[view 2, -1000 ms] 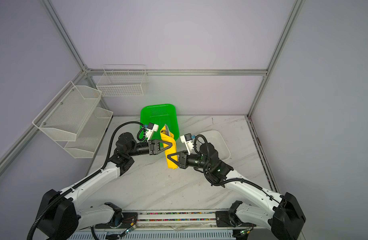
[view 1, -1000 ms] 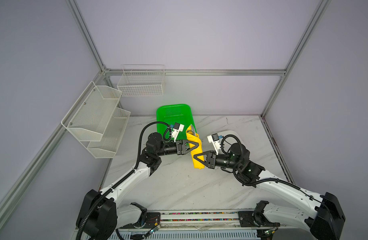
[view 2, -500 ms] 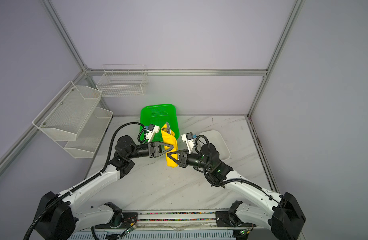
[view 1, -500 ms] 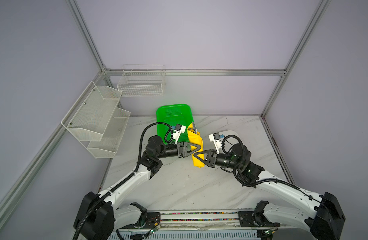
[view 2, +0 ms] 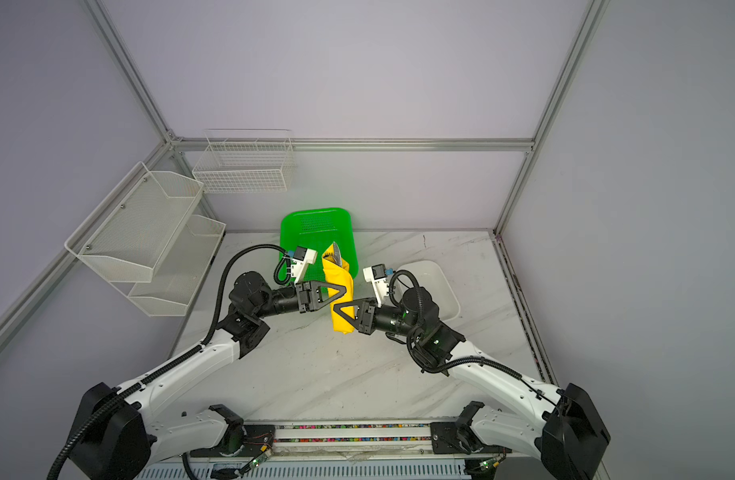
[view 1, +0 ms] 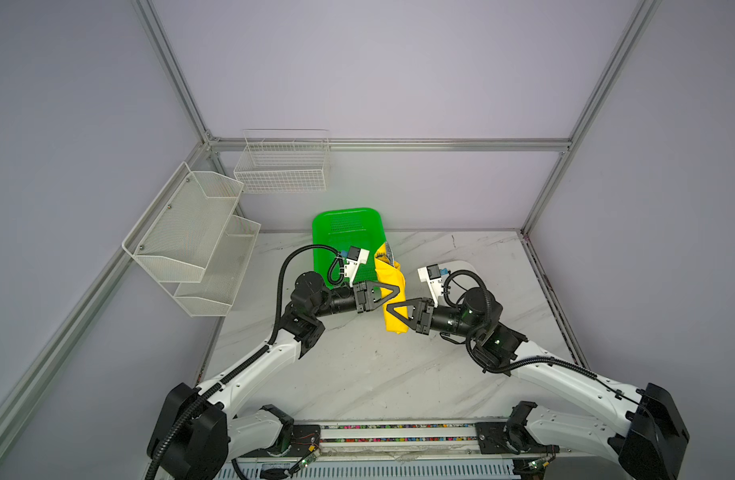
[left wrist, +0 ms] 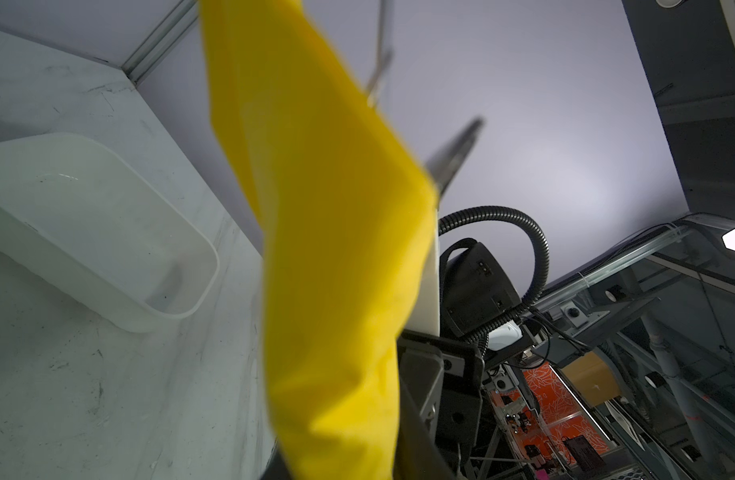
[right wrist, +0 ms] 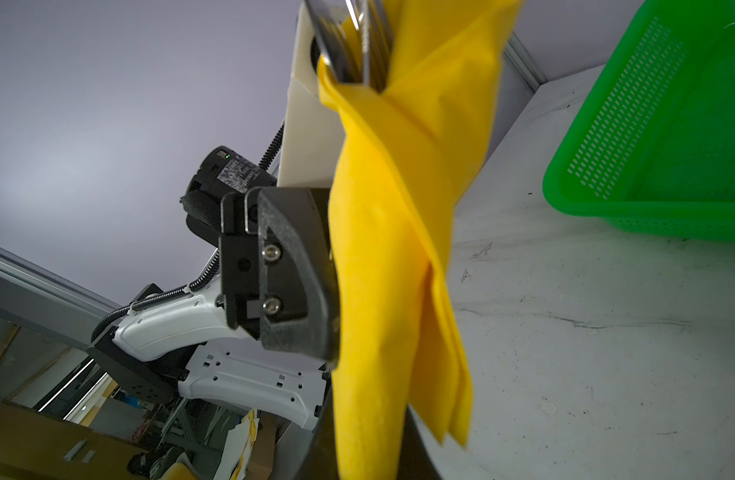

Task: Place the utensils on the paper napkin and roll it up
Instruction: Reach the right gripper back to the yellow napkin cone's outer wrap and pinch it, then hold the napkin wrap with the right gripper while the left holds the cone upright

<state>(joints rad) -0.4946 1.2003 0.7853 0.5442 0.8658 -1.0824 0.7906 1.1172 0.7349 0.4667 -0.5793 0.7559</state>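
2 arms level; R gripper [view 1: 390, 308] clamps upright napkin [view 1: 393, 275], L gripper [view 1: 395, 288] straddles.

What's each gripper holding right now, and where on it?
Yellow paper napkin rolled round the silver metal utensils: right gripper shut on its lower part. Left gripper straddles the middle; grip unclear.

Utensils [right wrist: 357, 45] are mostly hidden inside the rolled paper napkin [right wrist: 390, 249], tops cut off in the right wrist view.
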